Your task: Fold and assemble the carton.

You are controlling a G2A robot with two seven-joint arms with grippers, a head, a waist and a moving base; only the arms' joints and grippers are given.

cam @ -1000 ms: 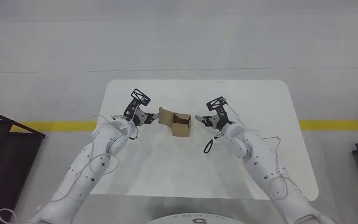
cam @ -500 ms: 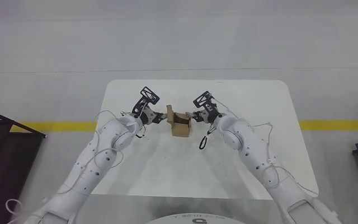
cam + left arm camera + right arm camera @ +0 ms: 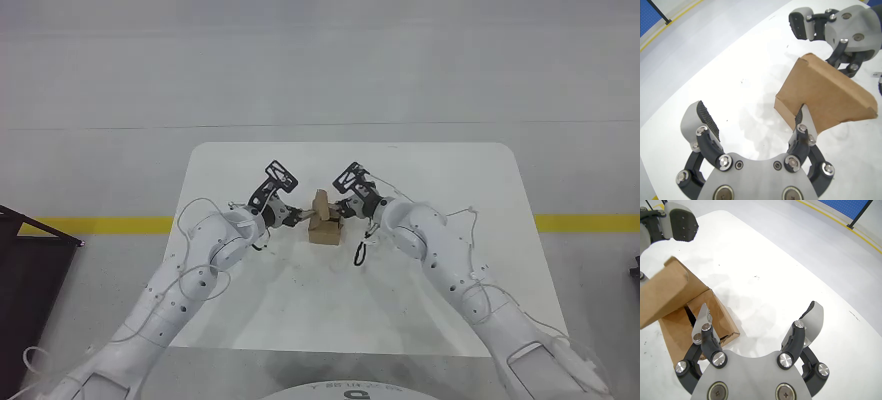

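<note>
Left jaws released, spread wide, one finger (image 3: 808, 121) at the outer face of the raised flap (image 3: 829, 89) | right jaws released, spread wide, one finger (image 3: 701, 317) over the open top | carton (image 3: 324, 232) between them, standing mid-counter (image 3: 450, 170), flap tilted above its opening

Left hand (image 3: 753, 119), spread wide, one finger (image 3: 800, 116) at the outer face of the raised flap (image 3: 831, 94) of the carton (image 3: 789, 100) on the white tabletop (image 3: 715, 79). Right hand (image 3: 815, 44) sits beyond the carton, one finger hidden behind it, the other clear.
</note>
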